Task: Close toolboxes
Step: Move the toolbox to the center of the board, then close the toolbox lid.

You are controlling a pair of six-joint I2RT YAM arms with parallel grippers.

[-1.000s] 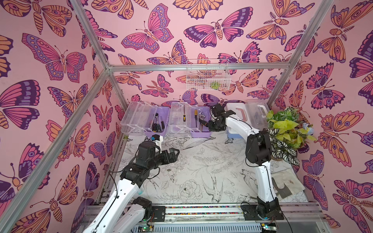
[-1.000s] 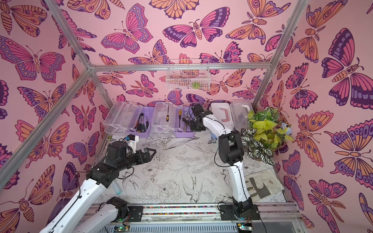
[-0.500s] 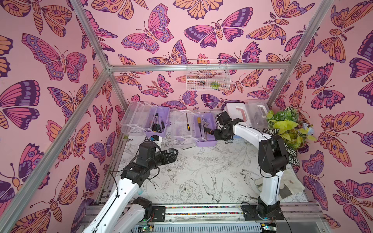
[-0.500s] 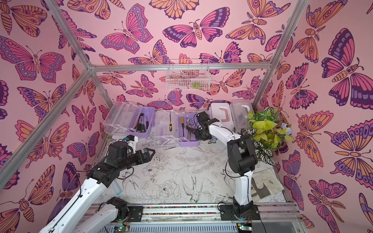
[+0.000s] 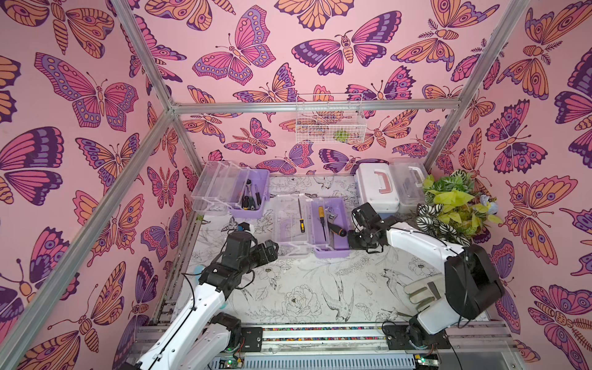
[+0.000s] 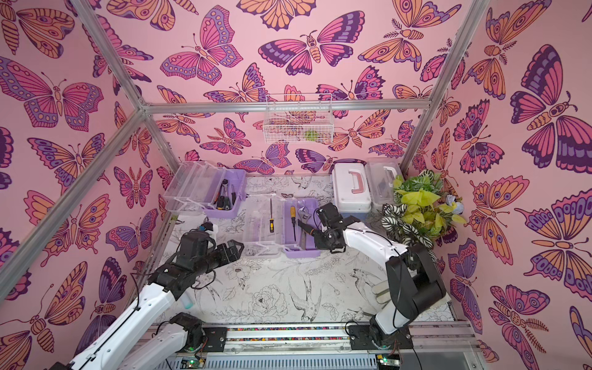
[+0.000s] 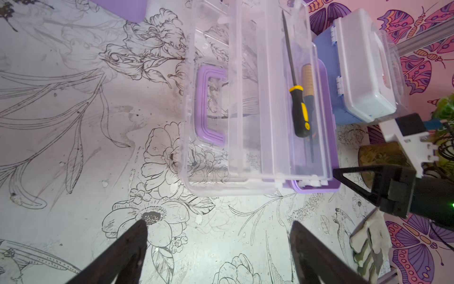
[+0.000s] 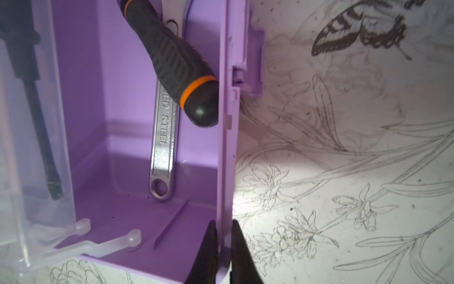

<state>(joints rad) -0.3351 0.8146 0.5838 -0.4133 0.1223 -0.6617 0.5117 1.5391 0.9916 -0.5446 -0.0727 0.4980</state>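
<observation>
Dragged nearer, the open purple plastic toolbox point(image 5: 340, 245) stayed pinched by the right claw point(image 8: 223, 228); left claw point(image 7: 218, 222) gaped; thin-wall pinch could slip.

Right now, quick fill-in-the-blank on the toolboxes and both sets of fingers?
1. The right gripper has its fingers shut on the ____ wall of the middle toolbox.
2. The left gripper is open and holds ____.
3. The lid of the pink-handled toolbox is ____, not open.
Missing words: purple; nothing; closed.

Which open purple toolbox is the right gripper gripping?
The mid-table purple toolbox holding the wrench; the right gripper pinches its side wall. The back-left purple toolbox stands apart.
</observation>
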